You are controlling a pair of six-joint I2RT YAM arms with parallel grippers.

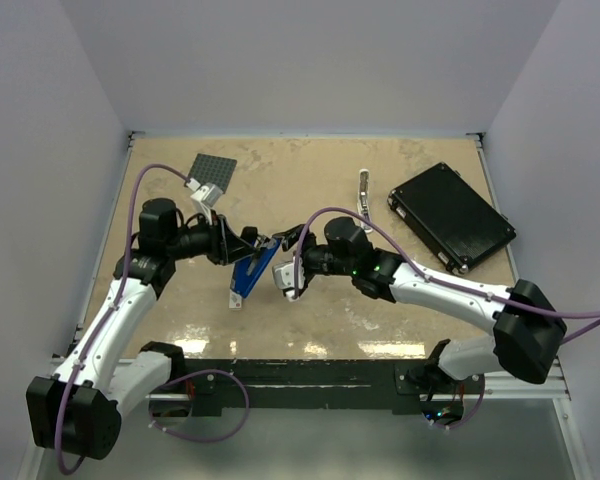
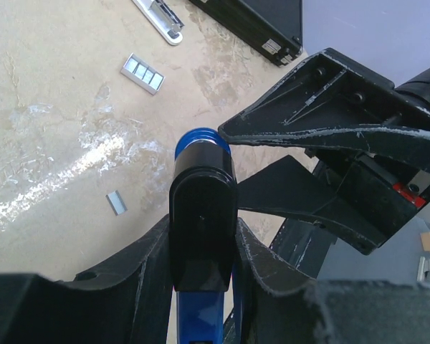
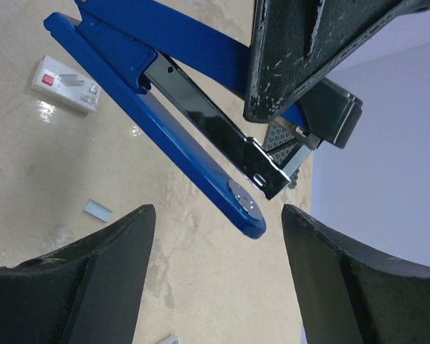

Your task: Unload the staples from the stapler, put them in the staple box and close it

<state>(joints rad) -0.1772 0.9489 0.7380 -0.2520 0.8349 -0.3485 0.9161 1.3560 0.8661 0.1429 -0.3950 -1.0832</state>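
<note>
Well above the table (image 1: 310,180), stapler (image 1: 252,268) was clamped by left gripper (image 2: 201,236); right gripper (image 3: 216,236) was spread wide, empty.

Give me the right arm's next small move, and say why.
Probably ease the open right gripper forward onto the exposed rail of the stapler and close. The left gripper clamps the stapler's upper arm near the front, it is hinged open, and its front end sits just ahead of the right jaws; some staples already lie on the table.
</note>
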